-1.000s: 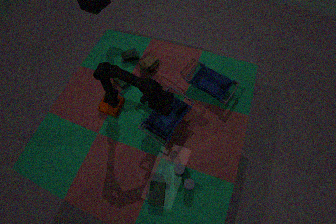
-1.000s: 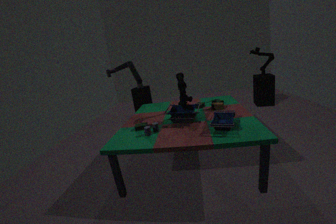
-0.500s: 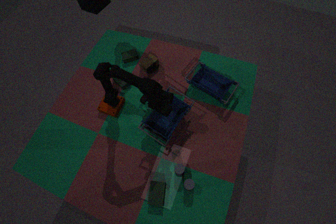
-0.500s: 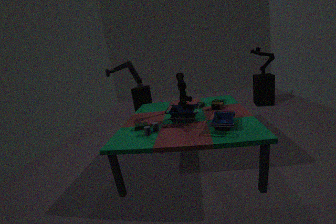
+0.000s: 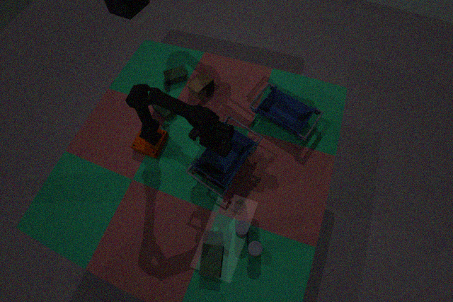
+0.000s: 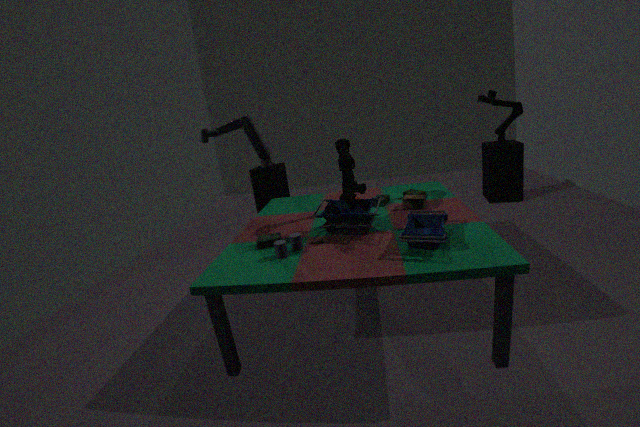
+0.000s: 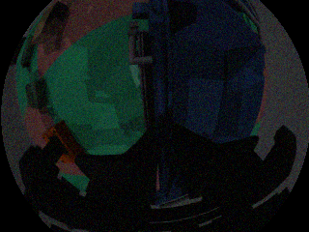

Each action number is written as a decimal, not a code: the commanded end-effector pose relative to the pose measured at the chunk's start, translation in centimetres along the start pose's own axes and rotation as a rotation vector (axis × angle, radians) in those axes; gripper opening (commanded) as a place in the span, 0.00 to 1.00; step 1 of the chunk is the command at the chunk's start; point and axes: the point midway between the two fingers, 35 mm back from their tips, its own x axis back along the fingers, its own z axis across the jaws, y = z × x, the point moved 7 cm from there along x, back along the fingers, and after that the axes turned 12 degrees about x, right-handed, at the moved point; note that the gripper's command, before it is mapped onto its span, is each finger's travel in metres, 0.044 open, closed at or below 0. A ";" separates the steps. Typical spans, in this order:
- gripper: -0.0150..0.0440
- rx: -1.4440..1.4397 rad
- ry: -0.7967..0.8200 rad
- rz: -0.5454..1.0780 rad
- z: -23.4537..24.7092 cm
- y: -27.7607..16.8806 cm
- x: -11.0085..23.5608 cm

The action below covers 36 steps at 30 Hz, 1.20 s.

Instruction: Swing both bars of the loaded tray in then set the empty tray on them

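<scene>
From the top, two blue trays are showing on the checkered red-and-green table (image 5: 73, 204): one tray (image 5: 223, 161) is sitting under the gripper (image 5: 219, 145), near the middle, and the second tray (image 5: 287, 110) is lying well apart toward the far right corner, a thin pale wire frame running around its rim. The black arm (image 5: 171, 105) is reaching from its orange base (image 5: 149, 143) over the near tray, and the gripper is covering that tray's upper end. Two small boxes, one greenish (image 5: 175, 74) and one tan (image 5: 201, 85), are standing at the far edge; two pale cylinders (image 5: 255, 248) and a dark green block (image 5: 211, 260) are standing near the front. From the exterior, the same two trays are appearing as low, open rectangular shells; the middle one (image 6: 345, 215) is sitting right below the upright arm (image 6: 346, 169), and the other (image 6: 424, 228) is resting to its right, apart. Two other dark arms on pedestals are standing behind the table. At the wrist, the gripper (image 7: 157, 184) is clenching on a blue tray wall (image 7: 157, 77) that is running straight up between its dark jaws, the tray's smooth blue inside (image 7: 212, 72) spreading to the right and green table to the left. The light is dim, but enough for counting blocks.
</scene>
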 end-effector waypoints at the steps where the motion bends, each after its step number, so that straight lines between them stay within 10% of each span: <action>1: 0.25 -0.003 0.043 -0.006 0.6 0.0 -0.8; 36: 0.25 -0.003 0.044 -0.006 0.9 0.1 -1.6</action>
